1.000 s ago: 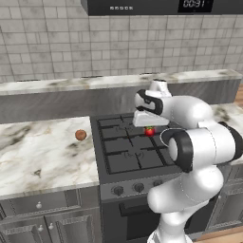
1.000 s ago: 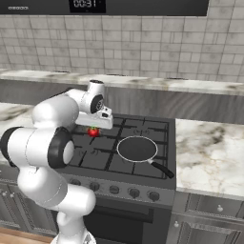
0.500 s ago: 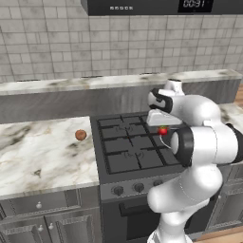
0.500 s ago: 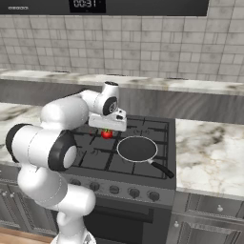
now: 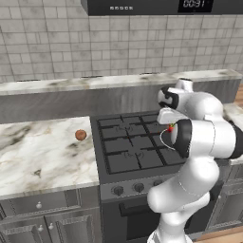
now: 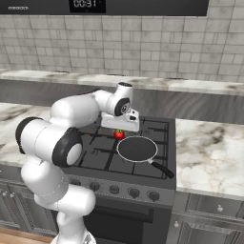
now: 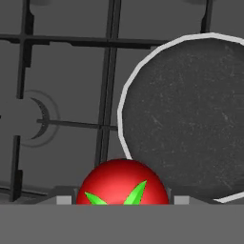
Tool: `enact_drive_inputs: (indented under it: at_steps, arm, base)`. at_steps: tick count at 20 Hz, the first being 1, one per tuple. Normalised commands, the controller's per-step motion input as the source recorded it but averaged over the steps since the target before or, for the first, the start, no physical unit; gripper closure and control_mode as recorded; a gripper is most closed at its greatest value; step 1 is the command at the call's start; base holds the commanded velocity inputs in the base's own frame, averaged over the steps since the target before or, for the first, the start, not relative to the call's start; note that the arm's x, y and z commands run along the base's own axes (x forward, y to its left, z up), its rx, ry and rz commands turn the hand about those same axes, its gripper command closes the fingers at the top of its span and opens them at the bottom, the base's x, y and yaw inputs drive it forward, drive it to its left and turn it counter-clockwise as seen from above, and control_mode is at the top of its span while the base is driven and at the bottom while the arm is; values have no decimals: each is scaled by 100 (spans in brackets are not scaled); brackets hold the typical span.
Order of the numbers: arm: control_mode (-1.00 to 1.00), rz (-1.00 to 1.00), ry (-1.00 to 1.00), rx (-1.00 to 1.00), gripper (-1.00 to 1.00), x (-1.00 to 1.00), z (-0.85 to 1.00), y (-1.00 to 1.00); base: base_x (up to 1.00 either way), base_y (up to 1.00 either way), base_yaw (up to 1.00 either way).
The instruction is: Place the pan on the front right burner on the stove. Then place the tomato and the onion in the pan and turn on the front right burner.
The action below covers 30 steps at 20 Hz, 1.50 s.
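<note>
Claw (image 6: 119,134): mine, clamped on the tomato (image 6: 119,135), carried high to clear the grates.
Pan (image 6: 137,148): on front right burner, just right of tomato.
Onion (image 5: 80,135): waiting on left desk (image 5: 42,152).

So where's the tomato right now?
The tomato is held in the gripper above the stove grates, just left of the pan in the right base view, not yet over it.

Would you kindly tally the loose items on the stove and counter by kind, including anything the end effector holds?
Pan: 1, on the stove
Tomato: 1, in the end effector
Onion: 1, on the counter
Total: 3
</note>
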Motion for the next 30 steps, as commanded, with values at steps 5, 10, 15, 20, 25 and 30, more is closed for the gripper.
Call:
enact_drive_inputs:
  at_steps: [5, 10, 15, 20, 25, 30]
  arm:
    - [-100, 0, 0, 0, 100, 14, -6, -42]
    - [-100, 0, -4, 0, 100, 5, -13, -32]
    - [-100, 0, -9, 0, 100, 0, -22, -12]
    - [-100, 0, -2, 0, 100, 0, -3, 0]
    - [-100, 0, 0, 0, 100, 0, -20, 0]
    - [-100, 0, 0, -1, 100, 1, -30, 0]
  base:
    - [0, 0, 0]
    - [0, 0, 0]
    - [0, 0, 0]
    - [0, 0, 0]
    - [0, 0, 0]
    - [0, 0, 0]
